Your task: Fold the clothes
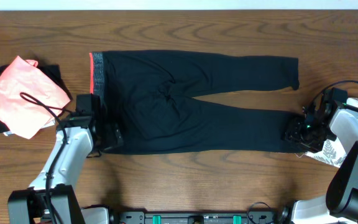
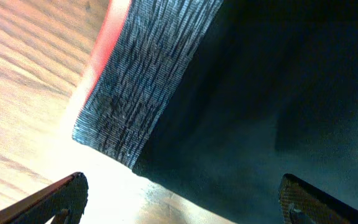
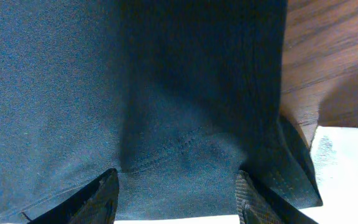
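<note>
Four garments (leggings, pink cloth, black cloth, white cloth); left gripper gapes wide, right gripper seemingly parted.

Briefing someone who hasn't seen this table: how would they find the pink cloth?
Start at the long black leggings spread across the wooden table. Past their grey waistband, at the table's left end, lies the coral-pink cloth. It is the only all-pink piece, resting on something black.

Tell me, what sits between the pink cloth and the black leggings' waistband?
A strip of bare wooden table separates the pink cloth from the waistband, plain in the overhead view. The left arm crowds the strip's near end.
</note>
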Available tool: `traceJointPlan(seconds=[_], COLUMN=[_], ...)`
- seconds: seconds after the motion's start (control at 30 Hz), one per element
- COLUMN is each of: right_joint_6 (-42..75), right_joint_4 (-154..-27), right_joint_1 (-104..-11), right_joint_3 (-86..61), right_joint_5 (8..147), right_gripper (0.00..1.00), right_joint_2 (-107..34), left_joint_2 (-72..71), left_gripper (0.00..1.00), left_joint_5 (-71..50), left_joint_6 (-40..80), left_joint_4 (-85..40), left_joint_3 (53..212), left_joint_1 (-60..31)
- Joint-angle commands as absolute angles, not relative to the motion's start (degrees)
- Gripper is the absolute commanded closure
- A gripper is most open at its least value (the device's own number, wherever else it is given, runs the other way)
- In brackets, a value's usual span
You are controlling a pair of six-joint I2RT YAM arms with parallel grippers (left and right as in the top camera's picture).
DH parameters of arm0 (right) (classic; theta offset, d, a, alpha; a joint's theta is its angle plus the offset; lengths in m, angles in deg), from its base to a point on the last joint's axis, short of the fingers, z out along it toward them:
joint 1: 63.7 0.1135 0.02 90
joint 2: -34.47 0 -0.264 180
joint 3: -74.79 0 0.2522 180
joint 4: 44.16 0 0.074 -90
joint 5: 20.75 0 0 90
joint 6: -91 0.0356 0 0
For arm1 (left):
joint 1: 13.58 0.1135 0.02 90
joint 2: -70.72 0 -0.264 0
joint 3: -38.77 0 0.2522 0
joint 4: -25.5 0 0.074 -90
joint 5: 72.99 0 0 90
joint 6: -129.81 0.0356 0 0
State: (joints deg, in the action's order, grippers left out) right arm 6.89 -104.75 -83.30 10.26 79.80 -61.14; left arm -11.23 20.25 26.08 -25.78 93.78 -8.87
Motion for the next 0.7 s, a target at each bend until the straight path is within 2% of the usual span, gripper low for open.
traceJointPlan(seconds=[0.0,0.27,0.43,0.5,0.67], right_joint_6=[7.1,7.1,7.1,7.1,7.1], right_joint_4=[-104.6,-104.6,-104.6,-104.6,-104.9], right_joint_1=[-83.6,-83.6,-83.6,-83.6,-83.6], right_joint_3=[10.6,10.6,10.6,10.6,10.6], right_joint_5=[80.2,80.2,80.2,80.2,80.2], right_gripper=[0.41,0.41,0.41,0.41,0.41], right_joint_2=[-61.4,-61.4,-61.4,-61.4,-61.4], left_joint_2=[-11.3,-11.3,-11.3,-11.3,-11.3], left_gripper=[0.02,0.04,0.47,0.6,0.68], left_joint_5=[21.3,13.7,13.5,13.5,13.5], left_joint_6=[25.5,24.1,22.1,21.9,21.9], left_joint_4=[-23.8,-13.7,-11.9,-11.7,-11.7], left_joint_3=[91.2,84.2,83.7,83.7,83.7], left_joint_1=[-7.5,-6.2,-6.2,-6.2,-6.2])
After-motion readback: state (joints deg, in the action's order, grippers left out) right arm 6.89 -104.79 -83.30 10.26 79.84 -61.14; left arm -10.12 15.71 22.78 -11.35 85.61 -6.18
